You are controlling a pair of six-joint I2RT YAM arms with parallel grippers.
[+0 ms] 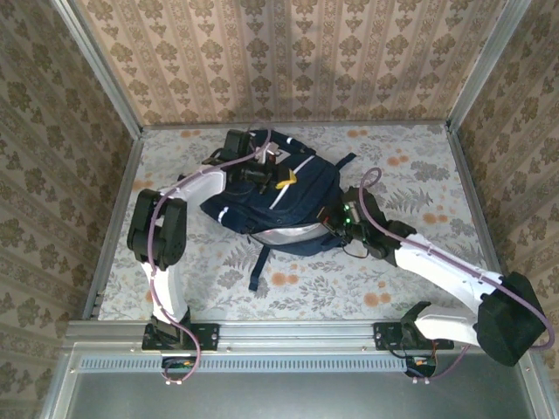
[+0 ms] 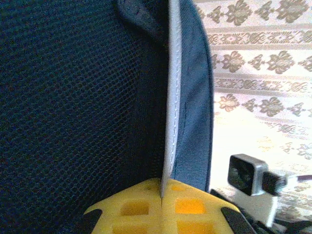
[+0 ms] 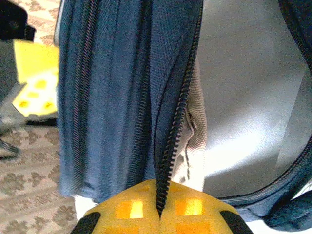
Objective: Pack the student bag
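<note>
Top external shows me the student bag (image 1: 262,209) lying in the middle of the table (image 1: 419,183), nearer the far edge than the near one. Its pale grey lining (image 1: 293,234) is exposed on the side facing the arms. My left hand (image 1: 281,181) sits on the bag's far part. On the left wrist camera, its yellow fingers (image 2: 131,209) are pressed together on the bag's white stripe (image 2: 173,97). My right hand (image 1: 336,220) is at the bag's right side, and its wrist camera shows the fingers (image 3: 190,209) pinching the zipper (image 3: 175,122) edge.
</note>
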